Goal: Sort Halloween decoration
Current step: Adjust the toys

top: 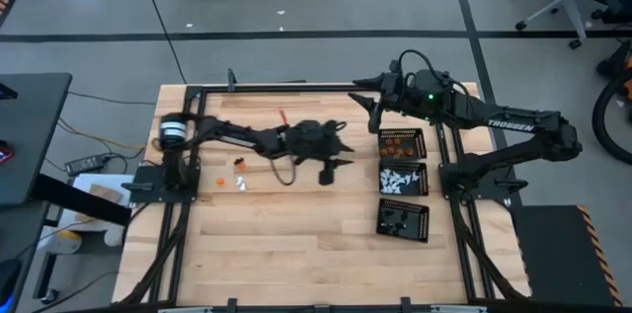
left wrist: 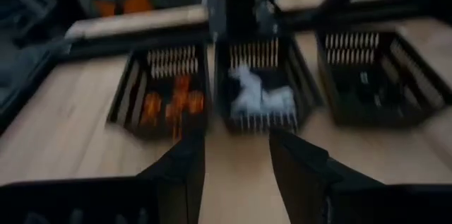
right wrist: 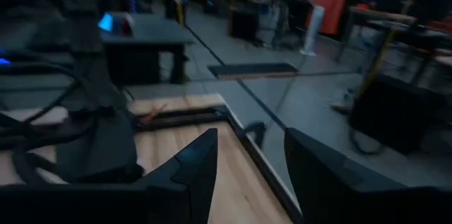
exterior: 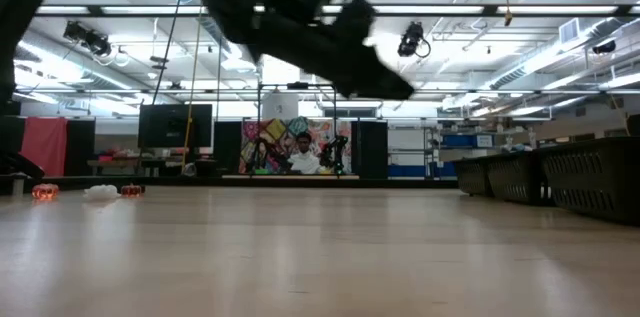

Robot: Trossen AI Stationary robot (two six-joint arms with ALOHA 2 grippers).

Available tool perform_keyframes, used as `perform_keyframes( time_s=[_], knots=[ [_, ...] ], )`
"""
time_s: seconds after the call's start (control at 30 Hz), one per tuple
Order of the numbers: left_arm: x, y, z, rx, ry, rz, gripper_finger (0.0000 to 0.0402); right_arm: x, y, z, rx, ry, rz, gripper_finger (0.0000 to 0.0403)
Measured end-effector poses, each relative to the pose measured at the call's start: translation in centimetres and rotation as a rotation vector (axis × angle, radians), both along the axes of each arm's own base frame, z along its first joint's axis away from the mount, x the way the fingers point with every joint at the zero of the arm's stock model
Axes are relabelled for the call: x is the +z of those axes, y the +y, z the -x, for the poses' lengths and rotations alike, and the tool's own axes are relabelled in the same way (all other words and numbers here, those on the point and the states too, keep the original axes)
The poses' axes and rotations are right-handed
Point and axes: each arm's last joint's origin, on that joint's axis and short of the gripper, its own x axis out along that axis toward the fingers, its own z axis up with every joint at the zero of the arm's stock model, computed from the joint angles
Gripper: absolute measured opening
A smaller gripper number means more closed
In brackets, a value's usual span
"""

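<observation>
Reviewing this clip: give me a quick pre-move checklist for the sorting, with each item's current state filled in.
1. Left gripper empty, fingers apart: ok.
2. Right gripper empty and moving above the table's far edge, clear of the trays: ok.
3. Three trays lined up along the table's right side, orange tray, white tray, black tray: ok.
4. Each tray holds one colour only: ok.
5. Loose pieces remaining on the left of the table: not ok, sorting is unfinished.
6. Left gripper over the loose pieces: not ok, it hovers mid-table facing the trays.
</observation>
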Motion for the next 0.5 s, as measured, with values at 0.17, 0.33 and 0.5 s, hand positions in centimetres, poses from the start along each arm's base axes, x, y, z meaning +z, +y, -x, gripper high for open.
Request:
perform_keyframes(
  time_s=[0.17,0.33,0.5],
  knots=[
    [-0.2,-1.7,5.4,0.044,0.051,0.011,0.0143,-2.9,0.6,-2.0,0.093,-0.021,-0.056,0.0169],
    [-1.2,-3.4,10.5,0.108,0.122,0.001,0.0143,-7.6,0.9,-5.2,0.128,-0.082,-0.086,0.0169],
    [-2.1,-4.0,14.9,0.202,0.234,0.006,0.0143,-11.9,0.5,-8.6,0.128,0.003,-0.122,0.0169]
  ],
)
